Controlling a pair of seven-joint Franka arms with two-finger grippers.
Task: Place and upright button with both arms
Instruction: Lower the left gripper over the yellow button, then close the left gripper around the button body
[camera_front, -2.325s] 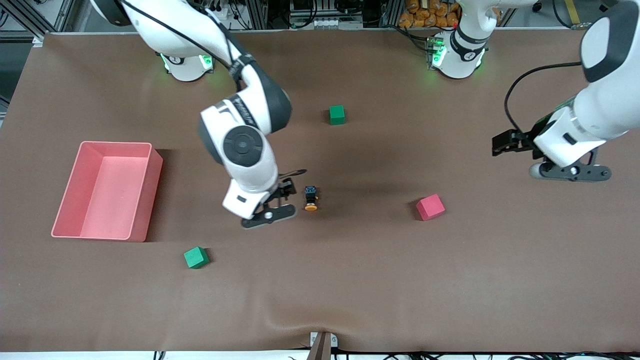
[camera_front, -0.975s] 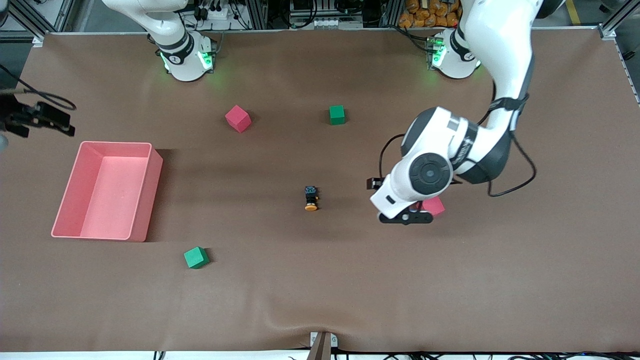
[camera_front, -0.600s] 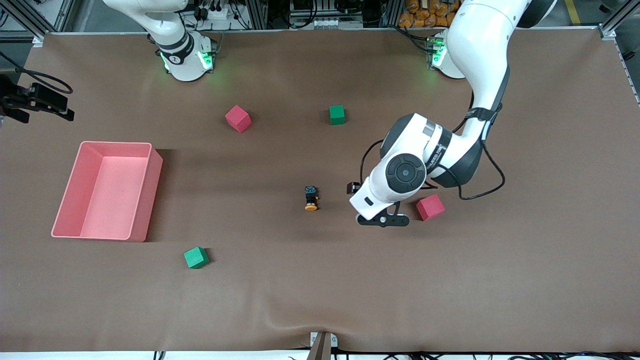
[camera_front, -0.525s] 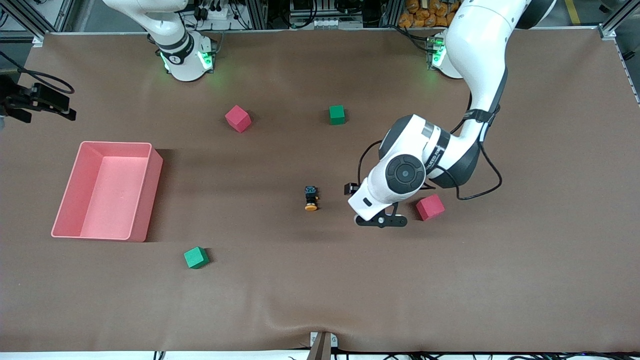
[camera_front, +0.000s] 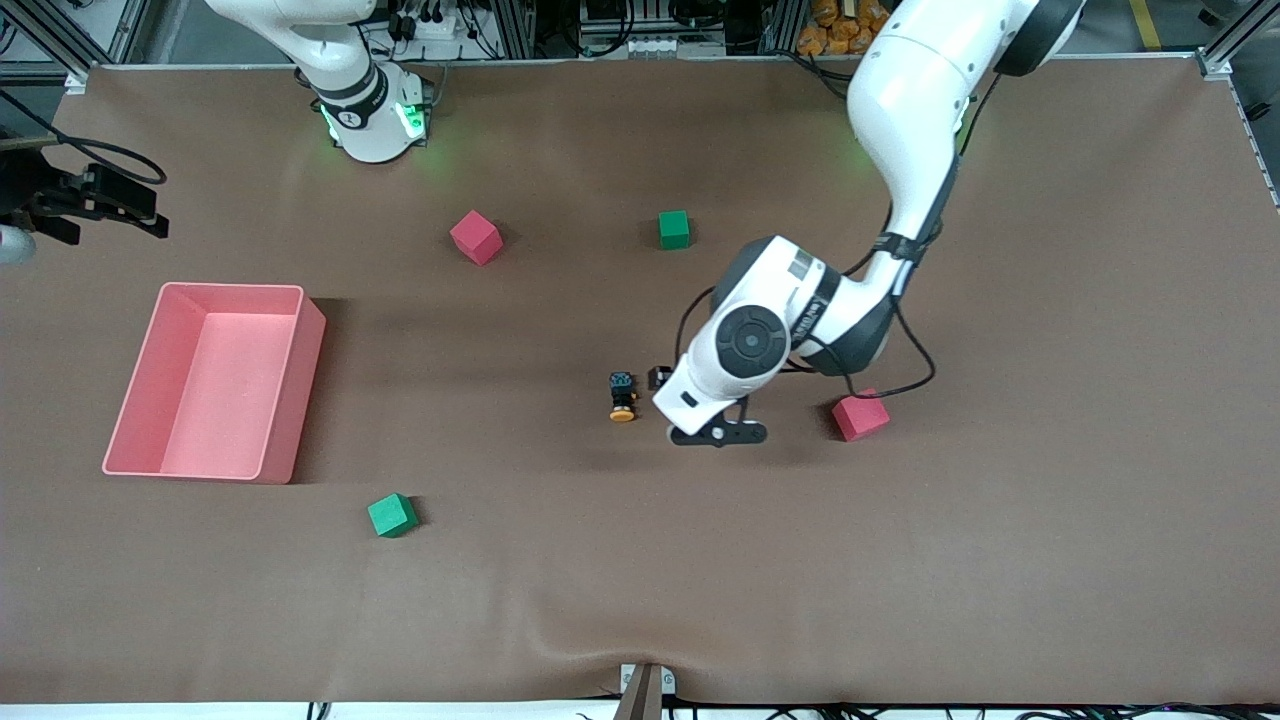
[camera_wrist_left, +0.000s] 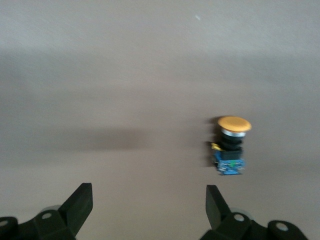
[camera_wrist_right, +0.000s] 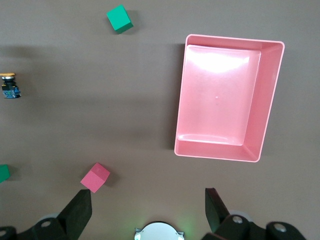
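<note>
- Button (camera_front: 622, 396) on its side on table (camera_front: 640, 560), just beside left gripper (camera_wrist_left: 150, 212); jaws wide, empty.
- Right gripper (camera_wrist_right: 149, 212) parked high near pink bin (camera_front: 215, 380), spread wide.

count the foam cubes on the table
4: a red cube and a green cube toward the robots' bases, a red cube beside the left arm, a green cube nearest the front camera.
</note>
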